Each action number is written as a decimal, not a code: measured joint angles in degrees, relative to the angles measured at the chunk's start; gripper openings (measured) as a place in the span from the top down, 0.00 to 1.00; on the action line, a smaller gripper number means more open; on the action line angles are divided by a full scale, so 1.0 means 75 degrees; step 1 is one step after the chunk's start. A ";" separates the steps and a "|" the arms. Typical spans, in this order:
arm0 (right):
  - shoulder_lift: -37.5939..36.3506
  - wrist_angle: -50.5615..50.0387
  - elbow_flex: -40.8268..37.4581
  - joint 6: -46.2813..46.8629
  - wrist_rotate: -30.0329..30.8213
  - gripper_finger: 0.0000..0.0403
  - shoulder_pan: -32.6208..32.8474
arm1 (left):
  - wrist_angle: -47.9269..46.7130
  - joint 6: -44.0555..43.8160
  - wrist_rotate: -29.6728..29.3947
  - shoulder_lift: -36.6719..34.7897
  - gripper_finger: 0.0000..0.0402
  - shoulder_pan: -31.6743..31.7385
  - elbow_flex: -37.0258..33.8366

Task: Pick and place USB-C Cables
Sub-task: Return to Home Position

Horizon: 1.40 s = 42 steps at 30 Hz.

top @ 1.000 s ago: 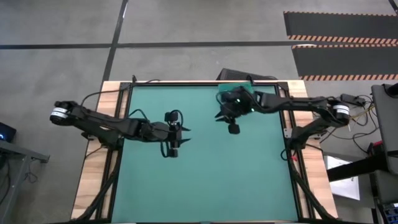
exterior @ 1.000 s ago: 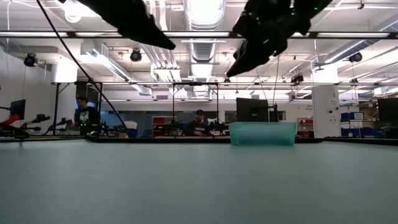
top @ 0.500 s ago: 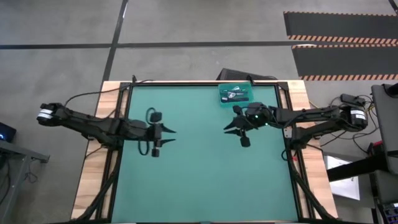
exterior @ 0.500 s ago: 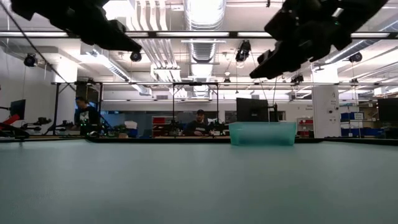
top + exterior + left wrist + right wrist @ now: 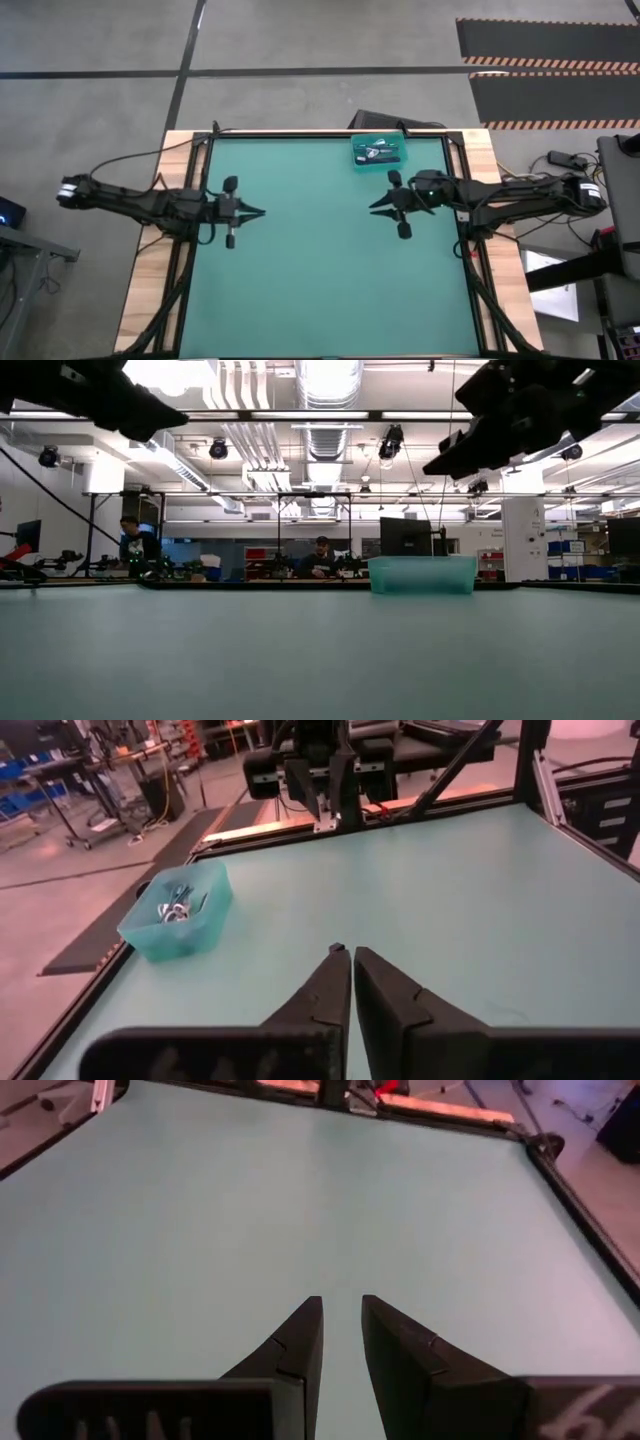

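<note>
The USB-C cables (image 5: 379, 151) lie heaped in a small teal bin (image 5: 355, 160) at the table's far edge, right of centre. The left wrist view shows them as a pale tangle (image 5: 176, 907) on the bin's floor. My left gripper (image 5: 262, 211) hangs shut above the mat's left part, pointing toward the right edge, with nothing in it (image 5: 344, 952). My right gripper (image 5: 372, 207) hangs above the mat near the bin's near side and points toward the left edge. Its fingers stand a little apart with only bare mat between them (image 5: 340, 1302).
The teal mat (image 5: 320, 280) lies bare between and in front of the two grippers. Black frame rails (image 5: 466, 240) run along the table's sides. In the low view the bin (image 5: 421, 574) stands at the far edge, with people and benches in the room beyond.
My left gripper has drawn back toward the table's left edge and shut its spread fingers. My right gripper has left the place above the bin, going toward the near and right edges and sinking a little. The bin, earlier covered by it, now shows.
</note>
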 joint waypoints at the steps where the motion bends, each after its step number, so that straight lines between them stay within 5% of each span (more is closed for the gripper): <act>1: -0.0047 0.0024 -0.0008 -0.0024 0.0005 0.84 0.0000 | 0.0004 0.0000 0.0001 -0.0162 0.99 0.0000 -0.0127; 24: -0.2556 0.0020 -0.1319 -0.0125 0.0658 0.84 -0.0006 | -0.0031 -0.0399 0.0001 -0.3440 0.99 0.0000 -0.2094; 42: -0.5191 -0.0040 -0.2669 -0.0238 0.0801 0.84 -0.0006 | 0.0103 -0.0610 0.0014 -0.3839 0.99 0.0001 -0.2540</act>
